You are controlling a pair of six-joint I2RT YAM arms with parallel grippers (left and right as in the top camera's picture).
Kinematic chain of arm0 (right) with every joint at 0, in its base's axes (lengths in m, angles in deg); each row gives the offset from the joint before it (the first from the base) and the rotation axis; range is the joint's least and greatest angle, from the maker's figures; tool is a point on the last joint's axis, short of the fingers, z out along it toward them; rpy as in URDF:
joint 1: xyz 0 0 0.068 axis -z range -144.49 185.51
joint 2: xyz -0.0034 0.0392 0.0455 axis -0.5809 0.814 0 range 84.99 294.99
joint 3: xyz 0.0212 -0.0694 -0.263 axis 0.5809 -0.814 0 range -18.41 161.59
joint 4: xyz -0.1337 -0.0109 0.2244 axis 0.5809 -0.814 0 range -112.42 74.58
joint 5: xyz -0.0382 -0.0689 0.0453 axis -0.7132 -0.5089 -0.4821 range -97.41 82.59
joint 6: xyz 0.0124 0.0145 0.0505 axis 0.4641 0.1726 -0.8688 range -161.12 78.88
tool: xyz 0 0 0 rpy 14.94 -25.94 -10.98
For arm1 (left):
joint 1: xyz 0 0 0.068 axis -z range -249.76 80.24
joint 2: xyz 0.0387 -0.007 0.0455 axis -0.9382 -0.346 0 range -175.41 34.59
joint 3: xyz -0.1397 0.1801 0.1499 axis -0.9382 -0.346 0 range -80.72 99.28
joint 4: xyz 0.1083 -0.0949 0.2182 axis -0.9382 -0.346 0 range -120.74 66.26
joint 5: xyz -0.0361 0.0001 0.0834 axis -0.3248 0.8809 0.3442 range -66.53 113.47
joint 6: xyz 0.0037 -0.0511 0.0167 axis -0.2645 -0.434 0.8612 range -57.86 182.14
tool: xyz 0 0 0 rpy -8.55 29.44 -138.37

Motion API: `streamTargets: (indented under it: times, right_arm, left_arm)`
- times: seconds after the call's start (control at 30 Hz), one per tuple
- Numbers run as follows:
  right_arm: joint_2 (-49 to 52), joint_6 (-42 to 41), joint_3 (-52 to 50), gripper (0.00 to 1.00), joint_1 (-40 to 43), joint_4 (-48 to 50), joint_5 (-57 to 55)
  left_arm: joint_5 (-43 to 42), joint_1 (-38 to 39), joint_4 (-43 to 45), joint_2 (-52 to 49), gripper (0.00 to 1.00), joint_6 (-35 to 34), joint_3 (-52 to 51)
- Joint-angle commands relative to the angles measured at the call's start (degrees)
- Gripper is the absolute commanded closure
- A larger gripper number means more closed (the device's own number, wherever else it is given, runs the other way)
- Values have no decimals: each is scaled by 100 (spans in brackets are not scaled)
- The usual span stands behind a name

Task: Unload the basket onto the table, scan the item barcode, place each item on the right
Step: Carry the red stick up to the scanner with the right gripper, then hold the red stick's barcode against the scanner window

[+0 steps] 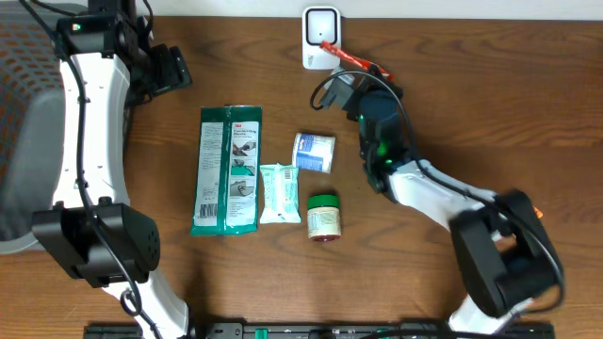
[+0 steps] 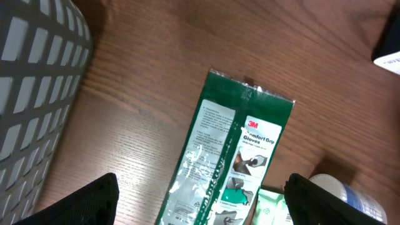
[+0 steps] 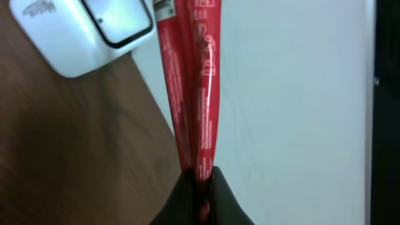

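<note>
My right gripper (image 3: 201, 187) is shut on a thin red packet (image 3: 194, 81), pinching its lower end edge-on. The packet's far end reaches up beside the white scanner (image 3: 81, 28). In the overhead view the red packet (image 1: 341, 54) sticks out from the right gripper (image 1: 356, 68) toward the scanner (image 1: 320, 38) at the table's back edge. I cannot see a barcode on the packet. My left gripper (image 1: 174, 68) hovers at the back left, open and holding nothing. Its dark fingers (image 2: 87, 203) stand wide apart above a green glove pack (image 2: 234, 156).
On the table's middle lie the green glove pack (image 1: 227, 169), a pale green packet (image 1: 278, 193), a white-and-blue can (image 1: 314, 152) on its side and a green-lidded jar (image 1: 324, 217). A grey plastic basket (image 2: 31, 94) stands off the table's left edge.
</note>
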Motion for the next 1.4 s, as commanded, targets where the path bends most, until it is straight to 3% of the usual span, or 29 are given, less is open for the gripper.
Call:
streamTargets:
  times: [0.0, 0.5, 1.07, 1.37]
  right_arm:
    - [415, 678, 173, 99, 28, 474, 127]
    - [2063, 1381, 1958, 99, 181, 564, 295]
    - [3244, 1707, 3091, 99, 704, 682, 234]
    - [3407, 3045, 3241, 99, 702, 693, 660]
  left_arm:
    - [31, -20, -35, 195, 15, -92, -42]
    - [31, -20, -37, 195, 16, -92, -42]
    - [31, -20, -37, 195, 15, -94, -42]
    - [31, -20, -35, 195, 16, -94, -42]
